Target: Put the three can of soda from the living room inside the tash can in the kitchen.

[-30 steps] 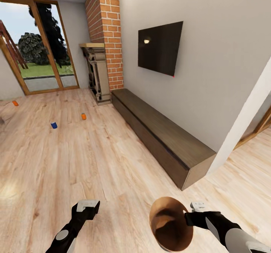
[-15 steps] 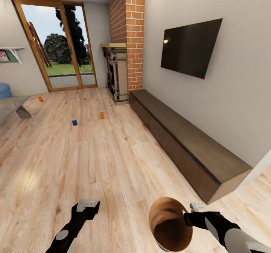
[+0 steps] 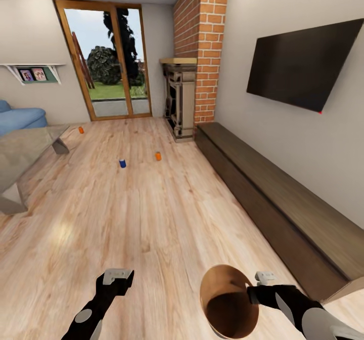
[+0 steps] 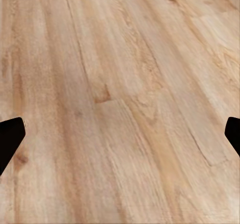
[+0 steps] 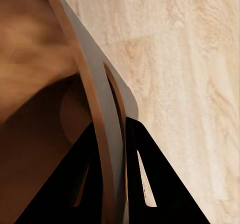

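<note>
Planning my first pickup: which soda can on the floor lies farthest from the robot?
The orange can of soda beside the glass table, well beyond the blue can and the other orange can.

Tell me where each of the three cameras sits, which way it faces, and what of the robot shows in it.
Head view: on the robot's head, looking forward and down the living room at the three soda cans on the wood floor; both arms show, the left hand empty, the right hand holding the trash can.
Left wrist view: on the left arm, facing bare floor; dark fingertips spread at the edges.
Right wrist view: on the right arm, fingers pinching the trash can wall.
Shared: floor, all views; trash can, head and right wrist.
</note>
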